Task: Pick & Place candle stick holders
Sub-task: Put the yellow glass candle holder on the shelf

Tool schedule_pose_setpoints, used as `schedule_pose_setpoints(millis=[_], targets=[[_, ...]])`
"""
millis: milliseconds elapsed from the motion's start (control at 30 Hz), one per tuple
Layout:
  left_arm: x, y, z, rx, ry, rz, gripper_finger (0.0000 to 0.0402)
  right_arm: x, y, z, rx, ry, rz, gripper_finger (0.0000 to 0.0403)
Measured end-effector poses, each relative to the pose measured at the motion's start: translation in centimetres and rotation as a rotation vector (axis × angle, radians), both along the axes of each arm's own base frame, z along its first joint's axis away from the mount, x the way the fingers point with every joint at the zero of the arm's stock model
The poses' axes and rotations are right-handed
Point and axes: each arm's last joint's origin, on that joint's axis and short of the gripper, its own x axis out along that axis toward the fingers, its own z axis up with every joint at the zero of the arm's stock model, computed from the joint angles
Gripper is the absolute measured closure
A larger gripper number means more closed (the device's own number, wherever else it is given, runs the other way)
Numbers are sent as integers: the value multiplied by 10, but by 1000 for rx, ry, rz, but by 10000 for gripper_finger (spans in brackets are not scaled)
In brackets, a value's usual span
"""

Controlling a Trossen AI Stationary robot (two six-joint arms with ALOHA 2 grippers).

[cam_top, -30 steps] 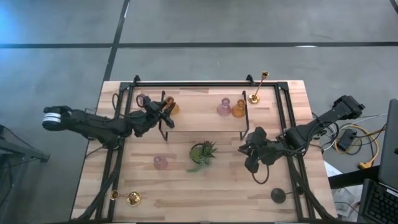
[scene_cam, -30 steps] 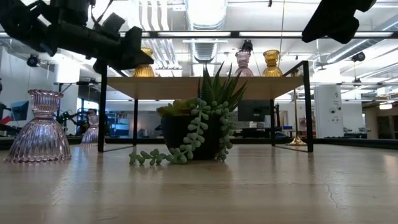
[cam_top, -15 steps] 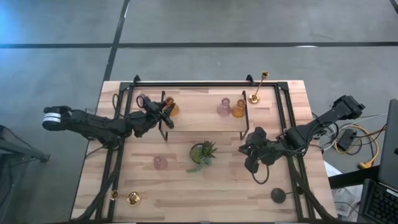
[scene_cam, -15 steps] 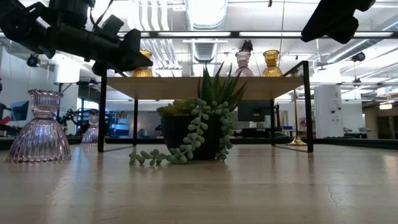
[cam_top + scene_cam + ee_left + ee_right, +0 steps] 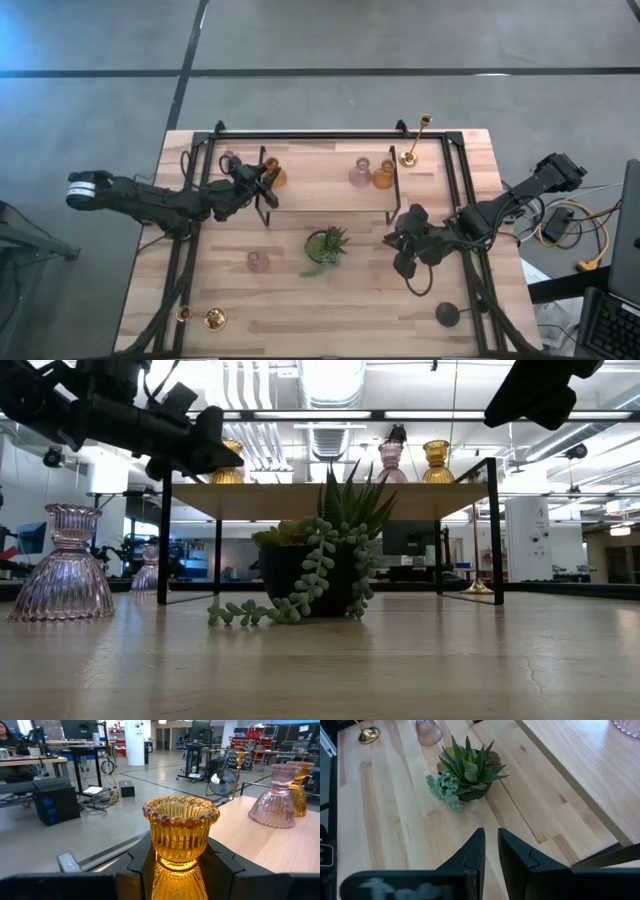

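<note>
The left arm stretches low across the table (image 5: 300, 310) from its left edge toward the raised shelf (image 5: 320, 185), and the left gripper (image 5: 262, 180) sits at the shelf's left end, clenched around an amber glass holder (image 5: 180, 827) whose stem stands between the two dark fingers (image 5: 220, 865), with the fluted cup rising just above them. Just beside that gripper, on the table at the shelf's left end, stands a pink glass holder (image 5: 229, 160), and another pink one (image 5: 259, 261) sits on the table well in front, with two gold pieces (image 5: 214, 319) near the front left corner. A small green plant (image 5: 326, 245) stands in the middle of the table. On the shelf's right part, a pink holder (image 5: 360, 173) and an amber one (image 5: 384, 175) stand side by side, and a tall gold stick (image 5: 414, 140) leans just behind them. The right arm bends in from the right edge; the right gripper (image 5: 404, 243) hangs over bare wood right of the plant, its fingers (image 5: 475, 852) nearly closed on nothing. A black holder (image 5: 447, 314) stands near the front right. Compared with a second ago, the left gripper has edged slightly leftward with its holder; the right arm has not moved.
</note>
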Motion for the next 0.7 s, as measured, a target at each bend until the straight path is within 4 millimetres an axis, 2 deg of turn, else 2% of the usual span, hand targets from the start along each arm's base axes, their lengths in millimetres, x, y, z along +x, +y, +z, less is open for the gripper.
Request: schedule_pose_setpoints(millis=[600,700], targets=[[-1,-3,1,-1,2,-6,278,1,0,1,5,-9,0,359],[-1,-3,1,-1,2,-6,257,1,0,1,5,-10,0,359]])
